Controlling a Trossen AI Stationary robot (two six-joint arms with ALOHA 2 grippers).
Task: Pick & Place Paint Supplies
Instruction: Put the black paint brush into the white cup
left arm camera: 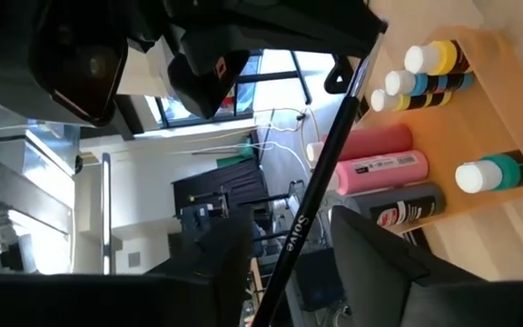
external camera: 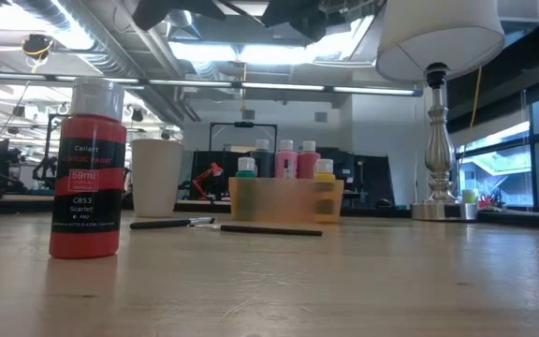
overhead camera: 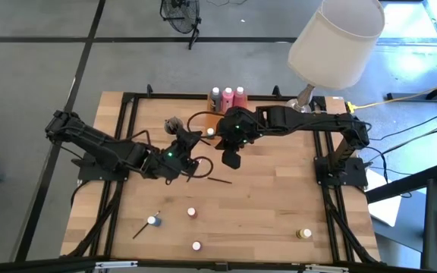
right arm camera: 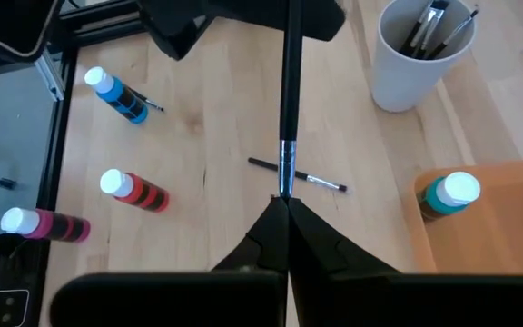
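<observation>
A thin dark paintbrush (right arm camera: 288, 91) hangs in the air over the table's middle, with my right gripper (right arm camera: 286, 198) shut on it. My left gripper (left arm camera: 289, 225) is open, its two fingers standing on either side of the same brush's handle (left arm camera: 309, 204). Two more brushes (external camera: 223, 226) lie flat on the table. A white cup (right arm camera: 420, 50) holds several brushes. The orange tray (left arm camera: 507, 118) at the far edge holds pink and dark bottles (left arm camera: 379, 162) and small pots. Blue (right arm camera: 116, 94), red (right arm camera: 134, 189) and pink (right arm camera: 44, 224) pots stand on the table. My right gripper pinches the brush at its bristle end, just below the silver ferrule (right arm camera: 285, 177), between its two fingertips. The brush sticks straight out ahead of the fingers, clear of the table. My left gripper's fingers (left arm camera: 221, 263) flank the handle; whether they touch it, I cannot tell.
A lamp (overhead camera: 332, 42) stands at the far right corner. A yellow pot (overhead camera: 303, 234) sits near the front right, and a scarlet paint bottle (external camera: 87, 168) stands close to the low camera. The black frame rails (overhead camera: 127, 114) run along the table's sides.
</observation>
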